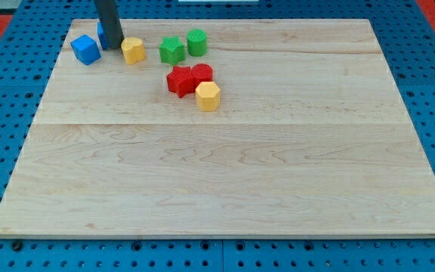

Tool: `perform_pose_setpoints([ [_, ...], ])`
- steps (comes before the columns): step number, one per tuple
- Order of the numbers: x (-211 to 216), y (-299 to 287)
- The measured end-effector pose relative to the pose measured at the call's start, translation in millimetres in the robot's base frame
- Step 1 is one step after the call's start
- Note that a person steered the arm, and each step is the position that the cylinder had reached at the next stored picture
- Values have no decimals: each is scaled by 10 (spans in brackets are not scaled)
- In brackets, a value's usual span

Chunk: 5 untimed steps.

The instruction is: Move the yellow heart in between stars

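Farthest toward the view's left, just left of my tip (112,48), sits a blue cube (86,49), matte and sharp-edged; a sliver of another blue block (100,30) peeks out behind the rod, shape hidden. No jaws to report: only a plain dark rod, planted on the wooden board (225,174). Immediately right of my tip, touching or nearly so, lies the yellow heart (133,50): probably light, rigid, smooth plastic, likely to slide easily over the pale grained wood and to spin if nudged off-centre, so best pushed square against its flat left flank. Farther right stands the green star (171,51), ridged on its sides, beside a green cylinder-like block (196,41). Right and lower, the red star (179,80) touches a red round block (202,74) and a yellow hexagonal block (208,96).
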<state>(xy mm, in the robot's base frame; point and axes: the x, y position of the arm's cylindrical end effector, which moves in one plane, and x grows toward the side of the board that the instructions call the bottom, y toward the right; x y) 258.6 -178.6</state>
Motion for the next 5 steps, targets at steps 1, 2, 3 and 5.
perform_pose_setpoints([
  [1,139,128],
  [2,405,332],
  [3,427,680],
  [5,700,715],
])
